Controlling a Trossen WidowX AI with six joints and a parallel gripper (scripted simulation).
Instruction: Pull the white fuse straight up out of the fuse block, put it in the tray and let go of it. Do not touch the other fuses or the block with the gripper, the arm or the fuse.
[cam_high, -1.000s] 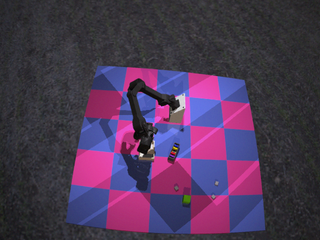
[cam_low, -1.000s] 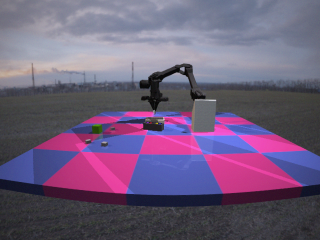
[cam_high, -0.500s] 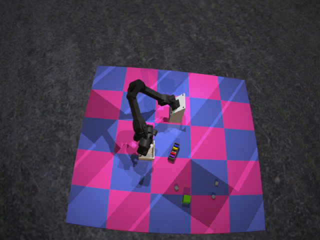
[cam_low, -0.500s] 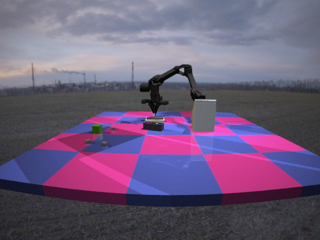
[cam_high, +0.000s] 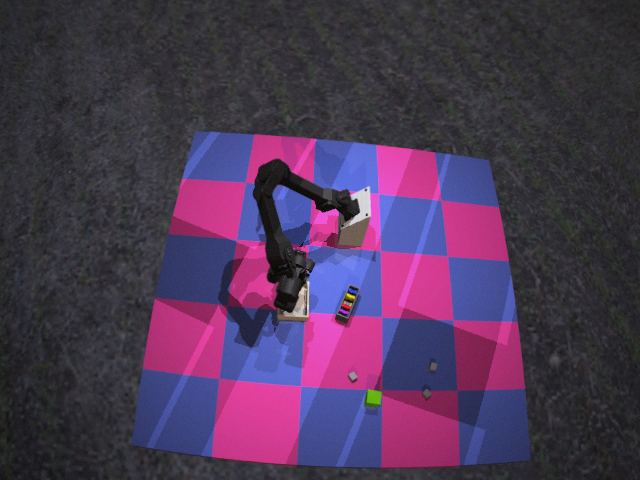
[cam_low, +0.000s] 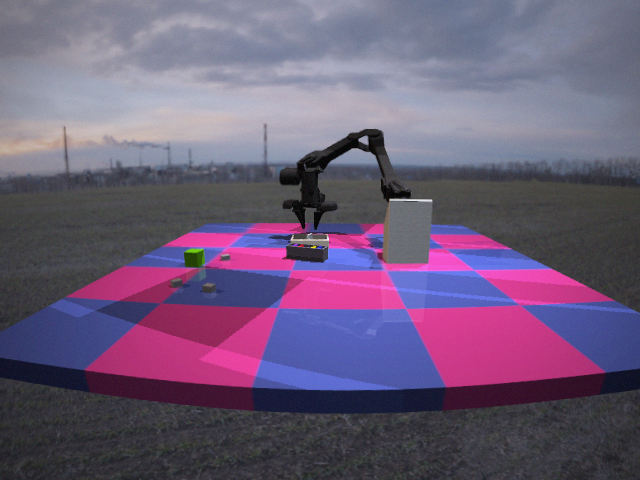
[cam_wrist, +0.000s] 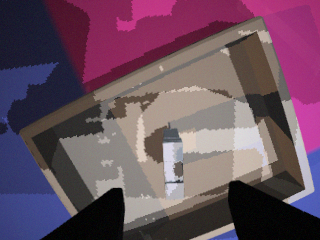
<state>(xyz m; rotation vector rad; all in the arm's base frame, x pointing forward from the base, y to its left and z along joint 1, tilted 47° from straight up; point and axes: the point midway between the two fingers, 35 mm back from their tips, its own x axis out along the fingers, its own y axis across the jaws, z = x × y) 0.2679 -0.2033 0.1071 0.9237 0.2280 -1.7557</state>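
Observation:
The white fuse (cam_wrist: 173, 155), with a dark grey end, is within the tray's outline in the wrist view, near its middle. I cannot tell whether it rests on the tray floor. The pale tray (cam_high: 293, 318) (cam_low: 297, 241) (cam_wrist: 252, 65) is under the arm. My gripper (cam_low: 310, 228) (cam_wrist: 176, 195) is open above the tray, its fingers apart on both sides of the fuse and not touching it. In the top view the arm hides the fingers. The dark fuse block (cam_high: 341, 318) (cam_low: 307, 254) stands beside the tray and holds purple, red, yellow and blue fuses.
A tall white slanted box (cam_high: 354, 236) (cam_low: 408, 232) stands by the arm's base. A green cube (cam_high: 373, 398) (cam_low: 194, 257) and small grey cubes, one (cam_high: 352, 376) (cam_low: 225, 256) near it and others (cam_high: 433, 366) (cam_low: 208, 287) farther off, are on the checkered surface.

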